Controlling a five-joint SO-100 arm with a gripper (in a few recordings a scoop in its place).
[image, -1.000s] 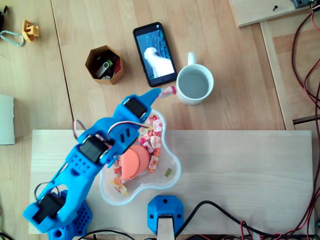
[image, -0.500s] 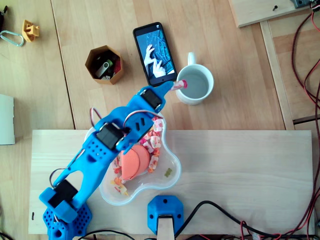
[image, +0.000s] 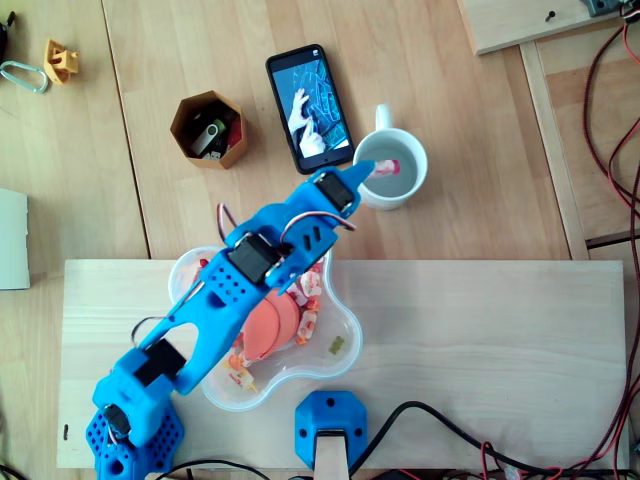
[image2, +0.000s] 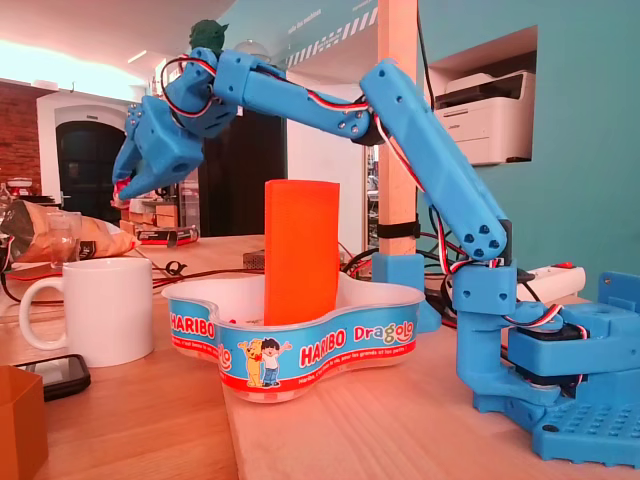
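Wooden table (image: 450, 120), seen from overhead and from the side. My pincer (image: 378, 167) is closed on a pink sweet (image: 387, 166), held above the open mouth of the white mug (image: 421, 178); in the fixed view my pincer (image2: 124, 190) hangs over the mug (image2: 100, 310), apart from its rim. On a pale board (image: 480, 340) nearer my base sits the bowl (image: 351, 325), with an orange tube (image: 268, 325) standing upright among wrapped sweets (image: 312, 290). My arm (image: 230, 290) reaches across the bowl. A phone (image: 310, 100) lies just beside the mug, to its left in the overhead view; further left stands a hexagonal pot (image: 180, 118) holding USB sticks (image: 210, 135)
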